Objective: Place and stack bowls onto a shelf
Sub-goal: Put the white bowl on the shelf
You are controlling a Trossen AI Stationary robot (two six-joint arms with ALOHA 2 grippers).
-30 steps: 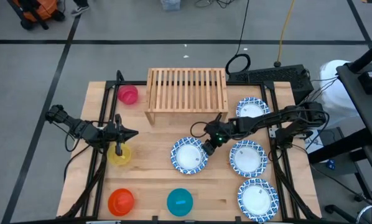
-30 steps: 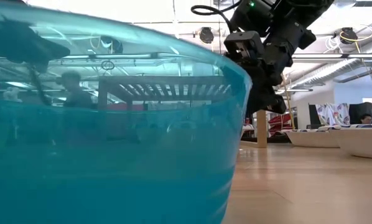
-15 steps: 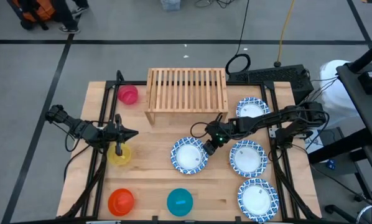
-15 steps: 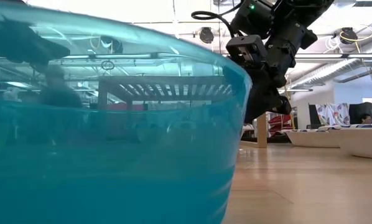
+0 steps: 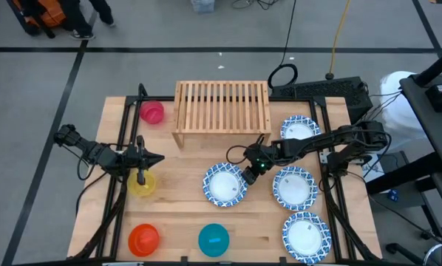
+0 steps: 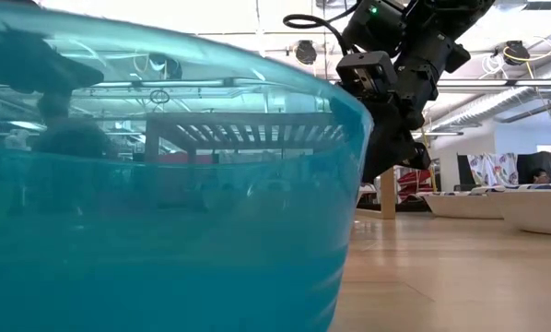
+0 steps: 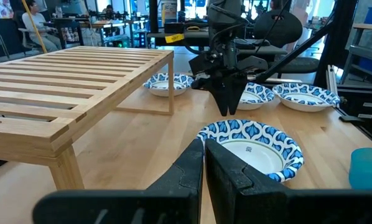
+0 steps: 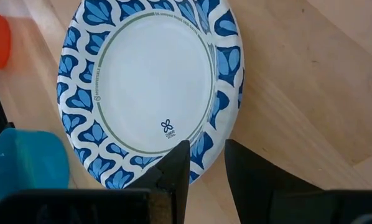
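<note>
Right gripper [image 5: 245,174] sits at the rim of the blue-patterned shallow round bowl with white centre [image 5: 225,184] mid-worktop; from my wrist cam its fingers [image 8: 171,169] stand slightly apart, straddling the near rim, not visibly clamped on it. Right arm reaches in low from the right side, forearm across the worktop, gripper pointed down at the bowl edge.

Left gripper [image 5: 141,177] is over the small plain yellow bowl [image 5: 143,184] on the left side; fingers [image 7: 189,167] nearly together. They do not pinch the yellow rim: the gripper is well above the bowl, which is out of the wrist view.

Low view is mostly blocked by the small teal bowl [image 6: 165,184] right at the lens; the shelf shows only through its wall.

Low light-wood slatted shelf [image 5: 222,107] stands at the back centre with no bowls on it. Small pink bowl [image 5: 152,112] just beside its left end. Three more blue-patterned bowls [image 5: 295,187] along the right side. Small orange-red bowl [image 5: 143,239] front left, teal one beside it.

Light-wood worktop [image 5: 180,210], grey floor with dark tape lines. A person's legs [image 5: 88,11] are cut off at the top edge, left of centre.
</note>
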